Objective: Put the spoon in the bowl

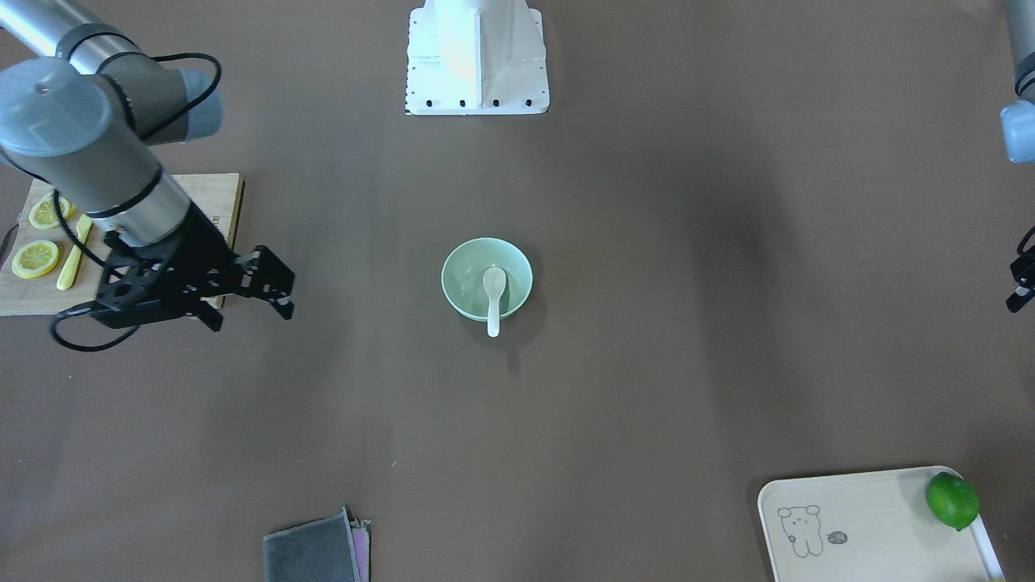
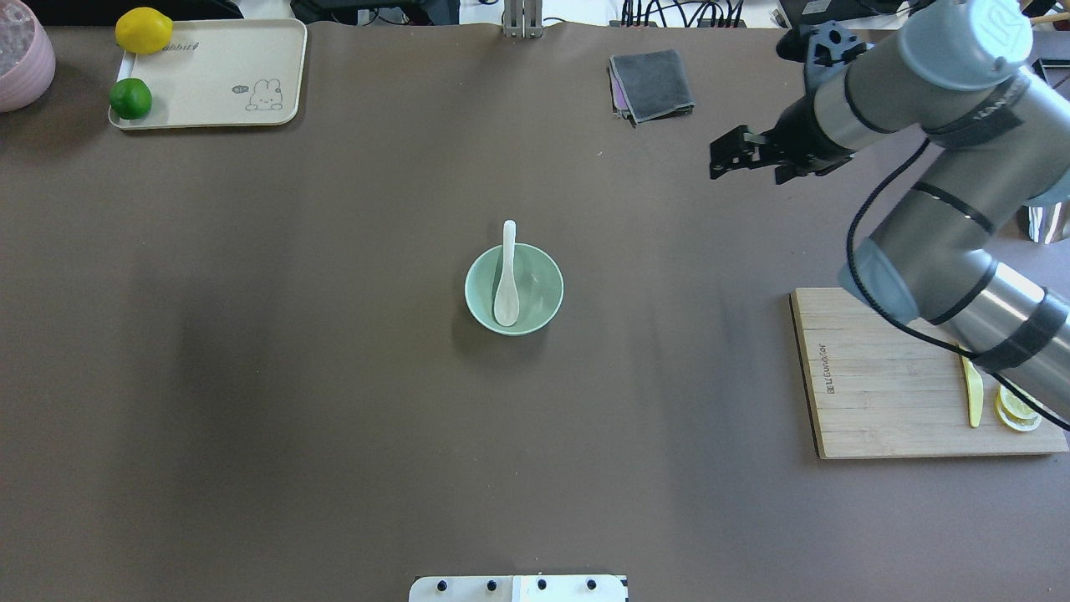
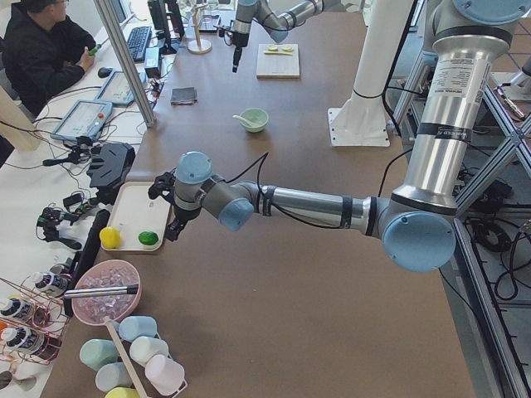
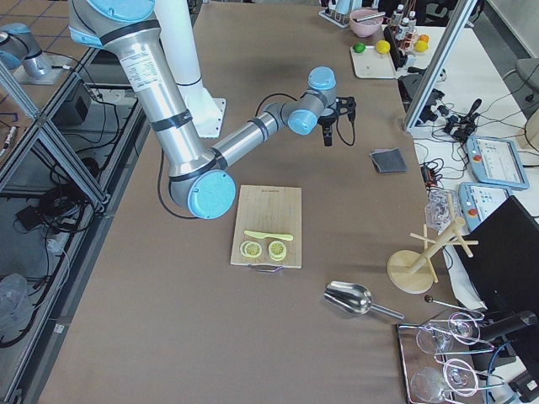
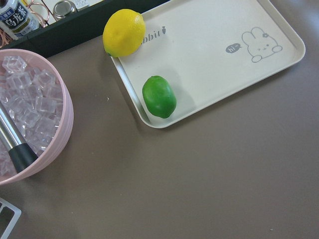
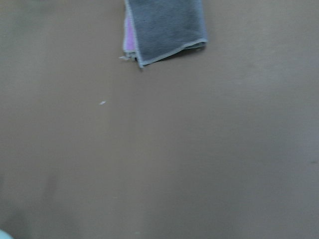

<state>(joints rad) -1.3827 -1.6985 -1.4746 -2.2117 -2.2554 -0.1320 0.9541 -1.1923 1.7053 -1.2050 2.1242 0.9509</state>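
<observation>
The pale mint-green bowl (image 1: 465, 275) stands at the table's middle, also in the overhead view (image 2: 542, 288). The small white spoon (image 1: 494, 291) lies in it, scoop inside and handle resting over the rim (image 2: 506, 284). My right gripper (image 1: 251, 315) is open and empty. It hangs above the bare table far to the side of the bowl, between the cutting board and the grey cloth (image 2: 748, 171). My left gripper (image 3: 166, 211) is over the tray end of the table. Only a sliver of it shows at the front view's edge (image 1: 1020, 283), but it is open.
A wooden cutting board (image 2: 878, 376) holds lemon slices and a yellow knife (image 2: 974, 393). A folded grey cloth (image 2: 652, 84) lies at the far edge. A cream tray (image 5: 214, 59) holds a lime (image 5: 158, 96) and a lemon (image 5: 123, 32), beside a pink ice bowl (image 5: 30, 124).
</observation>
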